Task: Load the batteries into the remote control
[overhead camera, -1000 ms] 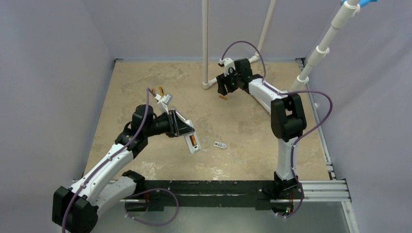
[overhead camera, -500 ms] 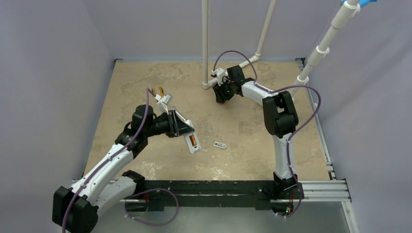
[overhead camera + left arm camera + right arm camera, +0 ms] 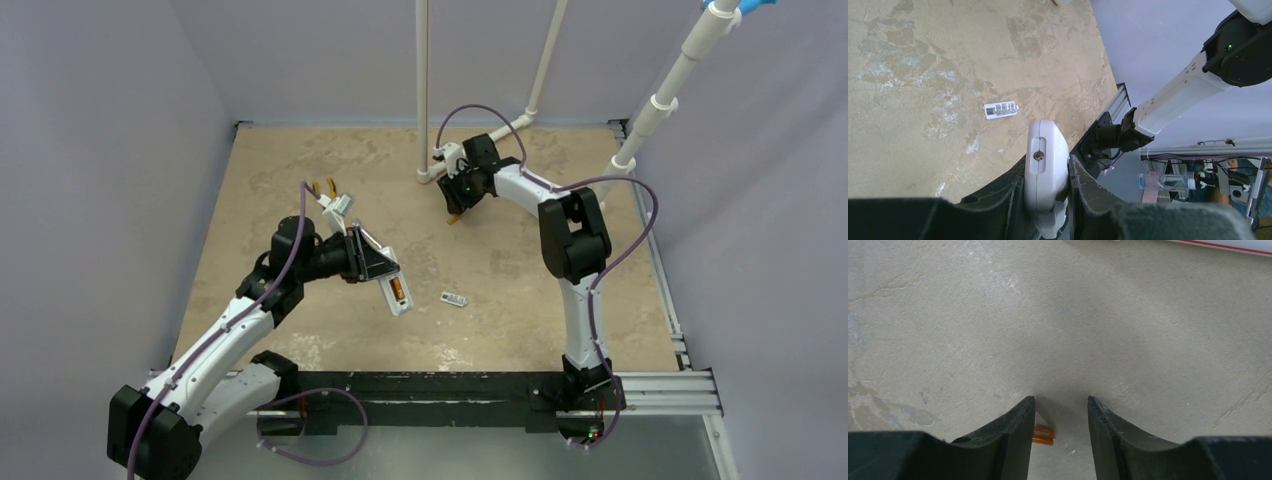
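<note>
My left gripper (image 3: 375,265) is shut on the white remote control (image 3: 392,285), held off the table with its back recess facing up. One orange battery (image 3: 397,290) lies in that recess. In the left wrist view the remote control (image 3: 1045,175) is clamped end-on between both fingers. My right gripper (image 3: 458,198) is low at the far middle of the table, over a second battery (image 3: 455,218). In the right wrist view its jaws (image 3: 1060,402) stand apart. The orange battery (image 3: 1044,435) lies on the table between them, against the left finger and partly hidden by it.
A small whitish cover plate (image 3: 454,299) lies on the table right of the remote, also seen as the cover plate (image 3: 1000,109) from the left wrist. Yellow-handled pliers (image 3: 325,187) lie behind the left gripper. A white pipe stand (image 3: 430,172) stands beside the right gripper.
The right arm has come down over the loose battery, and its jaws have narrowed. The left arm and the remote have not moved.
</note>
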